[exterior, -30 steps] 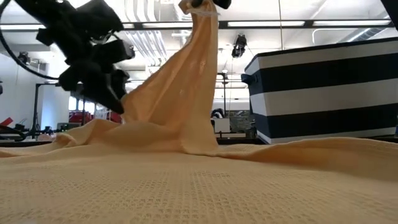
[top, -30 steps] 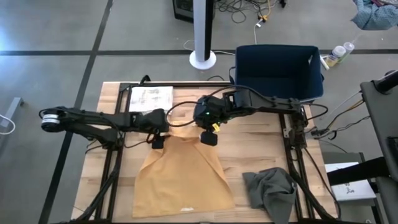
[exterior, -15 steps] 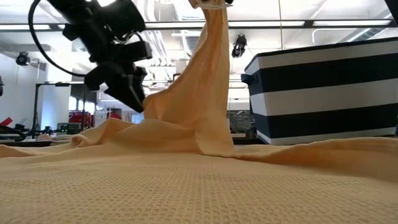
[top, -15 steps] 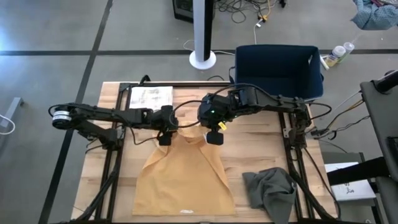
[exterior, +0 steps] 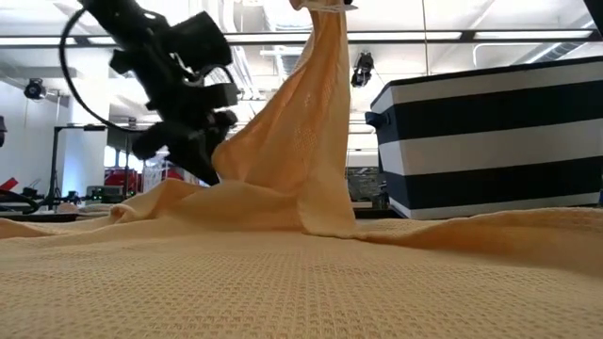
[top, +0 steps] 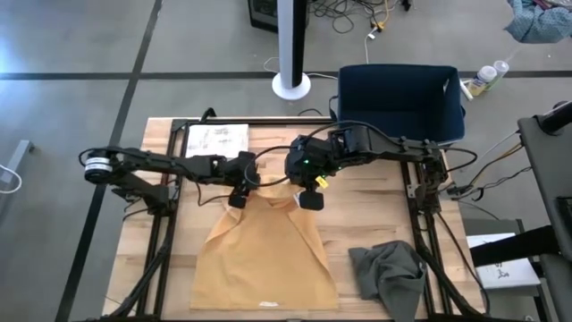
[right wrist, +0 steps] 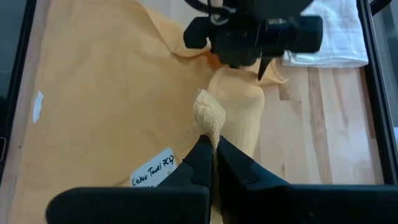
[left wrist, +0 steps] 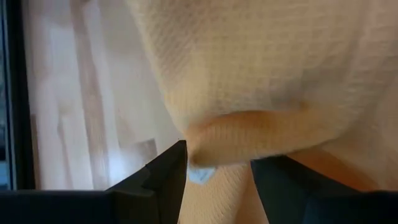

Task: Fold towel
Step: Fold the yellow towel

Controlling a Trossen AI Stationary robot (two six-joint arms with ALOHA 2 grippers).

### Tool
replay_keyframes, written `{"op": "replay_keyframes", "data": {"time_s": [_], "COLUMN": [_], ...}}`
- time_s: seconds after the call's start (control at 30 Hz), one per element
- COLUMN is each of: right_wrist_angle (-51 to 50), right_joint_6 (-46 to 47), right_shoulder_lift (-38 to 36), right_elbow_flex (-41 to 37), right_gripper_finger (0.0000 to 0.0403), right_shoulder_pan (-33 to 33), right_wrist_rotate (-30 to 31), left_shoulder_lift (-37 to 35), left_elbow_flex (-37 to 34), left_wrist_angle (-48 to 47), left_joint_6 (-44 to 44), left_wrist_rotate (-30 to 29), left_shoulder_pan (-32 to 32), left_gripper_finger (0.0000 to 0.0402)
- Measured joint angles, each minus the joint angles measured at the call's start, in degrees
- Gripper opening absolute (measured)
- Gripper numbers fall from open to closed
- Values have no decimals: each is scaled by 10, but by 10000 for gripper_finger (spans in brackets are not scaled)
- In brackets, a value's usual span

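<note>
1. The yellow towel (top: 264, 255) is lying mostly flat on the wooden table (top: 357, 215), with its far edge hoisted up off the wood. In the low view it's rising like a tent peak (exterior: 316, 113) — that's the corner being held high so the cloth hangs free instead of dragging.

2. The right gripper (top: 309, 199) is pinched closed on that far corner. In its wrist view the two fingers are clamped tight on a little nub of towel (right wrist: 209, 118). Holding it up there is probably meant to stretch the edge so the other corner becomes easy to find.

3. The left gripper (top: 237, 198) is sitting at the towel's other far corner. Its wrist view shows a fold of cloth (left wrist: 249, 134) bulging between the two dark fingers (left wrist: 168, 177), which are partly closed around it. Whether it's actually gripping or just nosing in, I can't say for sure — looks like it's biting, though.

4. My guess: once both far corners are held, the arms can carry that edge over the near one to make the first fold.

5. Off to the side, a grey rag (top: 386, 273) is crumpled near the right front of the table, clear of the towel.
</note>
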Motion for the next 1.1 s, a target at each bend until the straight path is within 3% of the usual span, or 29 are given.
{"op": "replay_keyframes", "data": {"time_s": [0.33,0.43,0.6,0.7,0.93,1.1], "right_wrist_angle": [-7,-22,-46,-63,-66,-40], "right_joint_6": [-1,-8,-23,-30,-60,-108], "right_shoulder_lift": [0,0,0,0,0,0], "right_elbow_flex": [0,0,0,-1,-1,-1], "right_gripper_finger": [0,0,0,0,0,0], "right_shoulder_pan": [1,1,1,-1,-16,-55], "right_wrist_rotate": [-3,-3,-2,5,103,173], "left_shoulder_lift": [82,80,80,77,-2,-86], "left_elbow_flex": [81,104,133,160,235,274], "left_wrist_angle": [-67,-96,-136,-186,-373,-454], "left_joint_6": [14,14,7,-18,-61,-120], "left_wrist_rotate": [3,6,5,4,-68,-100], "left_shoulder_pan": [14,15,16,22,61,118], "left_gripper_finger": [139,105,15,8,1,1]}}
